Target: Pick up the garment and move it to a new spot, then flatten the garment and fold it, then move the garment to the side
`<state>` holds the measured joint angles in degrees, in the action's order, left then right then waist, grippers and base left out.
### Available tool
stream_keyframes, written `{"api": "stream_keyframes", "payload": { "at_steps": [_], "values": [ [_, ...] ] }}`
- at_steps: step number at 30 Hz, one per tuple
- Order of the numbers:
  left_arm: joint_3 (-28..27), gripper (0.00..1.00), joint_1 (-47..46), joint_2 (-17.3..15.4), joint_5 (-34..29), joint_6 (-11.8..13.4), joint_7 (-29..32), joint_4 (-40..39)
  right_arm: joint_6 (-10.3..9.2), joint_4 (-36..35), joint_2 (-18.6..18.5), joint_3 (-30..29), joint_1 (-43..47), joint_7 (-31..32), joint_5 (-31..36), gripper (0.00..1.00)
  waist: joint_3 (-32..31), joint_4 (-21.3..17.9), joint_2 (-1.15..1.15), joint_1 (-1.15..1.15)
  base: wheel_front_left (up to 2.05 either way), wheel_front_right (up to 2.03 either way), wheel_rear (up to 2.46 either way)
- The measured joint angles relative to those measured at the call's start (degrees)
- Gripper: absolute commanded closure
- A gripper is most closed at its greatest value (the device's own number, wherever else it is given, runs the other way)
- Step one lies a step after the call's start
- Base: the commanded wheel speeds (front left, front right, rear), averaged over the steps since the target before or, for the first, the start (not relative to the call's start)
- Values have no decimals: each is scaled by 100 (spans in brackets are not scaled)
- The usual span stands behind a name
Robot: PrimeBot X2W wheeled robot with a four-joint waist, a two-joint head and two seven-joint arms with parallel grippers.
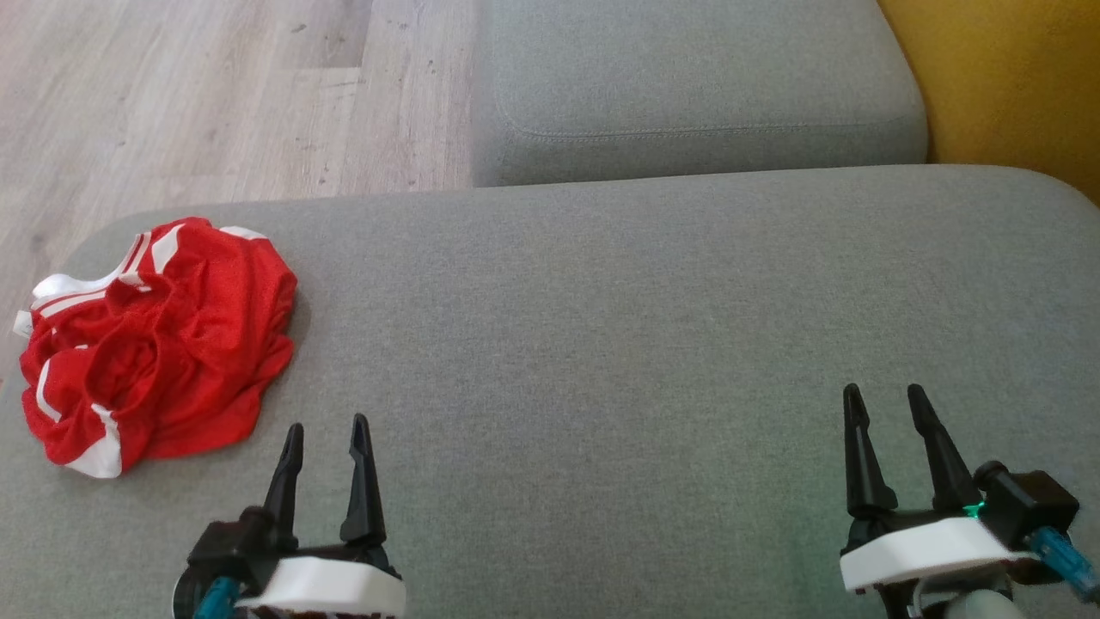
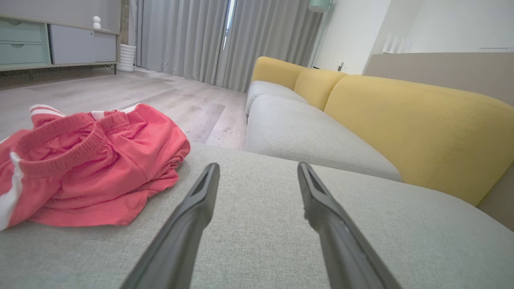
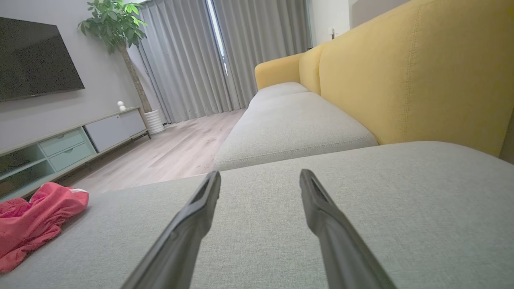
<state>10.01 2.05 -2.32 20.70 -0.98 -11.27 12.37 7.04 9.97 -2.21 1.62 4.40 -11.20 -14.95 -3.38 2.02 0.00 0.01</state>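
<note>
Red garment (image 1: 159, 344), crumpled, white tag (image 1: 21, 322) unreadable; left gripper (image 1: 326, 423), right gripper (image 1: 883, 389): both agape, empty, bases cropped

The left gripper (image 1: 327, 423) is showing two long black fingers (image 1: 362, 490) tapering to points, rising from a white block (image 1: 331, 589) with a teal fitting (image 1: 219, 597) beside it. The right gripper (image 1: 883, 389) is wearing the same white block, with a green light (image 1: 973, 510) glowing beside a black cylinder (image 1: 1027, 507) and a blue connector (image 1: 1061, 554).
</note>
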Motion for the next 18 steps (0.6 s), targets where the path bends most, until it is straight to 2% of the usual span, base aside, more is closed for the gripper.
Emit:
{"api": "stream_keyframes", "payload": {
  "at_steps": [3, 10, 18],
  "values": [
    [9, 0, 0, -2, -208, 7, -60, 0, 1, 1, -1, -16, 1, -51, 213, 0, -21, 3, 0, 0, 0, 0, 0],
    [44, 0, 1, -7, -717, 229, -193, 188, 1, 47, -1, -118, 122, -197, 761, 0, -76, 41, 0, 0, 0, 0, 0],
    [78, 0, 0, -10, -1018, 248, -312, 232, 1, 71, -2, -188, 122, -301, 1219, 0, -101, 79, 0, 0, 0, 0, 0]
  ]
}}
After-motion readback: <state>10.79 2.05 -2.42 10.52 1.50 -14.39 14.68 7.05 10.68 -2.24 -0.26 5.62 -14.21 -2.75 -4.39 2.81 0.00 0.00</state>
